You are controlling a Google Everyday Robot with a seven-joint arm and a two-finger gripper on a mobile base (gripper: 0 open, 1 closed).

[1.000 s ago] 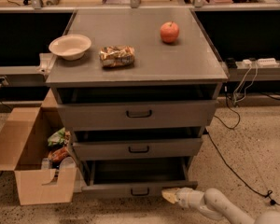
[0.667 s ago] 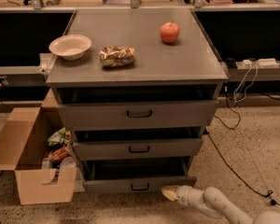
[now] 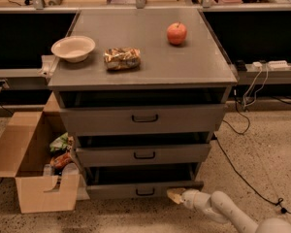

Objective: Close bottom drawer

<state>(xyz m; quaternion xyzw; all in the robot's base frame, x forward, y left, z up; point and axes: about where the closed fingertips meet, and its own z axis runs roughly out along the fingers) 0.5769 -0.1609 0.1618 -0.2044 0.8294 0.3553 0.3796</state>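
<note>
**A:** Where's the gripper (image 3: 176, 196)?

**B:** Down by the floor, tip at the right end of the bottom drawer (image 3: 116, 190) front, touching or nearly so. I cannot tell how the jaws stand.

**A:** And the drawer?

**B:** It's the lowest of three and sits partly pulled out. It's stiff grey metal, shallow and probably light, so I'd say it needs no grasp. Push flat on the slim panel, nearer the dark centre handle (image 3: 145, 192). Pressing at one end could skew it.

**A:** Anything delicate?

**B:** Only the apple (image 3: 177, 33) on the cabinet's surface (image 3: 203, 62), which might roll.
</note>
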